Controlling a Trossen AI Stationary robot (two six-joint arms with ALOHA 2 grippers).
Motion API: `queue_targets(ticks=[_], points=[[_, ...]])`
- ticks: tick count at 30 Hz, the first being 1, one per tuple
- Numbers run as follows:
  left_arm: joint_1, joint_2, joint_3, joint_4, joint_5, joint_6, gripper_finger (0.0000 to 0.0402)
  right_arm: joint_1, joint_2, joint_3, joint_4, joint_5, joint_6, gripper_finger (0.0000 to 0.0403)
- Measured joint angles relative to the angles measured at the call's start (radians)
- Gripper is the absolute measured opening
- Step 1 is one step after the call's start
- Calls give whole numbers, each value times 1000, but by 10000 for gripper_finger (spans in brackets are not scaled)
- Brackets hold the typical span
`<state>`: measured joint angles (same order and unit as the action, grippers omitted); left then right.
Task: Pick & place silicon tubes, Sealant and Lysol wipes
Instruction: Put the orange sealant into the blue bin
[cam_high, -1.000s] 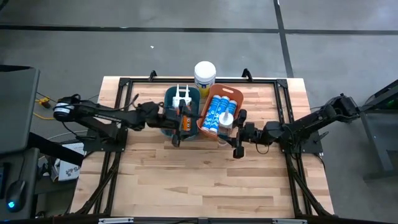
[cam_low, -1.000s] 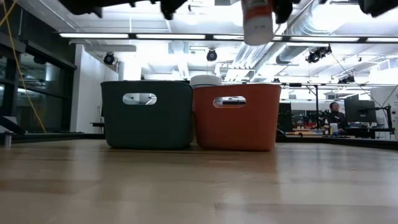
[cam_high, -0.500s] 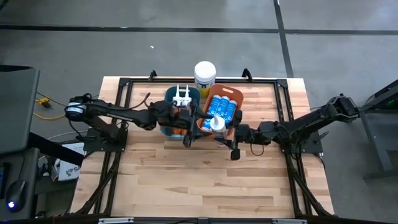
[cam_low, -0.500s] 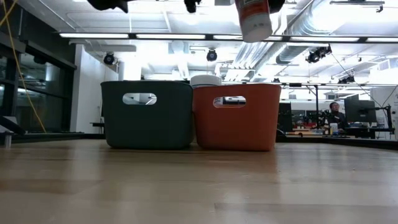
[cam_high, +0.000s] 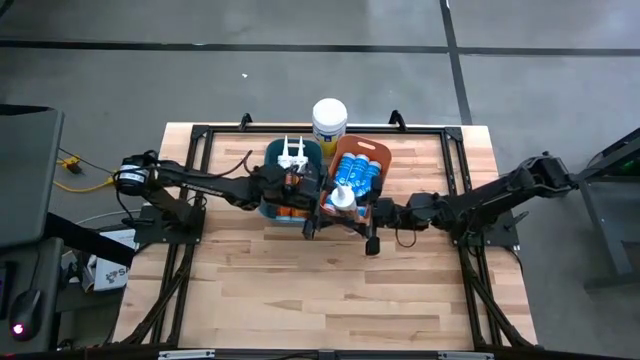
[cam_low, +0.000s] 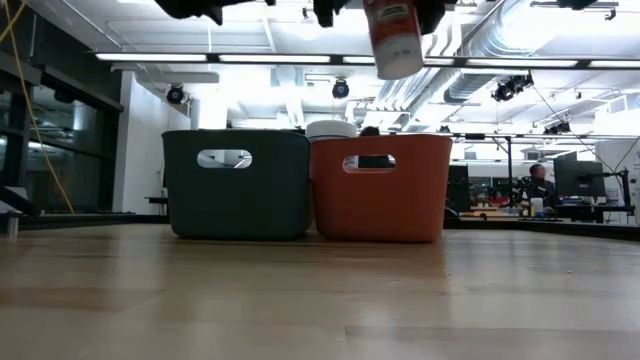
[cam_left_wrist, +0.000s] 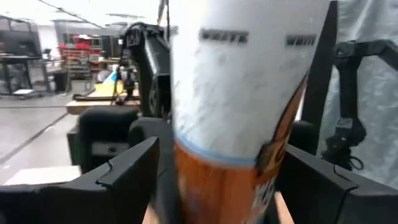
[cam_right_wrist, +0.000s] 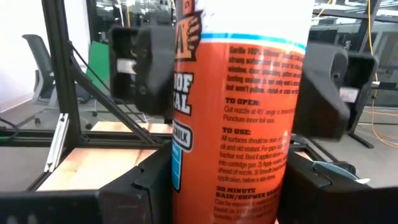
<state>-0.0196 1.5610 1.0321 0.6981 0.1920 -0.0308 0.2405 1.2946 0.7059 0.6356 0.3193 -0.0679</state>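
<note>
Sealant tube upright between two pincers, above the bins.

Our right pincer (cam_high: 352, 207) grips the sealant tube (cam_low: 393, 36); our left pincer (cam_high: 316, 203) brackets it, spread wide, high above the orange bin (cam_low: 378, 188).

Light wood-plank desk (cam_high: 300, 300) with a black metal frame (cam_high: 200, 132) running round its edges. Standing on it at the far middle: dark teal bin (cam_low: 236, 185) and orange bin (cam_low: 380, 190), touching side by side. Lysol wipes (cam_high: 329, 122) canister stands upright just behind them, white lid up.
</note>
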Motion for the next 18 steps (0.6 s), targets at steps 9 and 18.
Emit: queue_targets(ticks=[9,18], points=[[0,33,22,11,26,-26,294,-25,31,-3,49,-22,12,196],[0,33,22,41,26,-28,294,-25,25,0,92,-38,4,196]])
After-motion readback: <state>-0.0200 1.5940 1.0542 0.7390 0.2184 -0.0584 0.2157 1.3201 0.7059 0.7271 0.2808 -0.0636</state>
